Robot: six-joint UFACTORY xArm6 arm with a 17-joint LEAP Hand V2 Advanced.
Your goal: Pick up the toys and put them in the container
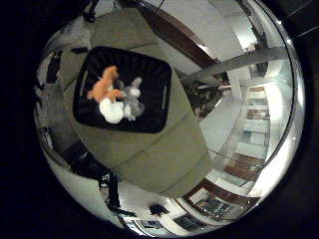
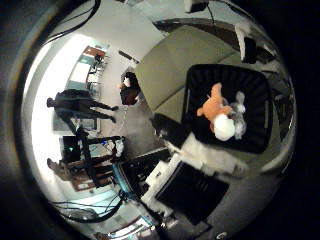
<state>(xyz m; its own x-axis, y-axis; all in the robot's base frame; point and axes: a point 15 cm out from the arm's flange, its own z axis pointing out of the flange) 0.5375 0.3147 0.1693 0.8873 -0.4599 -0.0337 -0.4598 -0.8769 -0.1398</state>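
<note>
You are looking down from well above a black bin (image 1: 149, 74) that sits on an olive table (image 1: 164, 154). Three toys lie together inside it: an orange toy (image 1: 103, 85), a grey toy (image 1: 132, 95) and a white toy (image 1: 111, 111), bunched toward one wall, with bare bin floor around them. Open table shows on the bin's long sides, and one table edge drops to the floor. You cannot tell how the hand is set; none of it shows.
</note>
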